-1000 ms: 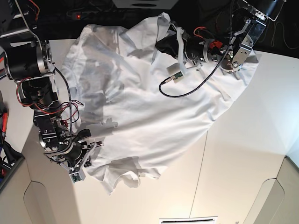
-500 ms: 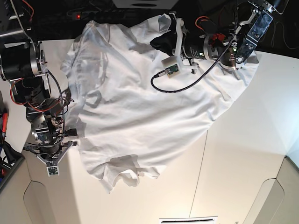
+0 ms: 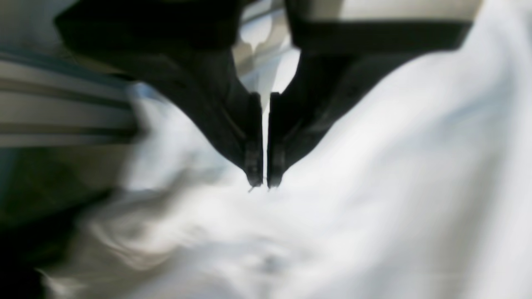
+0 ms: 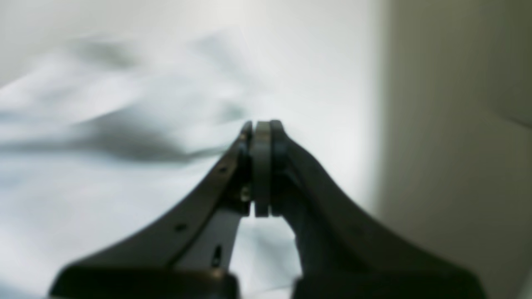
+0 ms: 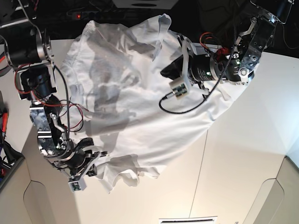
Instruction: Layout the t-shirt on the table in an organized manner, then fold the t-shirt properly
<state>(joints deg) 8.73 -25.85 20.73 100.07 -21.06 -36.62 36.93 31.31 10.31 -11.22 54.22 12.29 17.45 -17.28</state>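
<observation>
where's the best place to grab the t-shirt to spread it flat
Probably the bunched sleeve of the t-shirt at its near corner, which lies folded over itself. Come from the table side beyond that edge, pinching the hem and pulling outward.

Black motor housings (image 5: 23, 49), braided black cable (image 5: 187, 105), red wires (image 5: 77, 121)

Background: a dark area (image 5: 140, 7) lay beyond the white surface (image 5: 243, 154), with a red indicator light (image 5: 78, 16) glowing there.
</observation>
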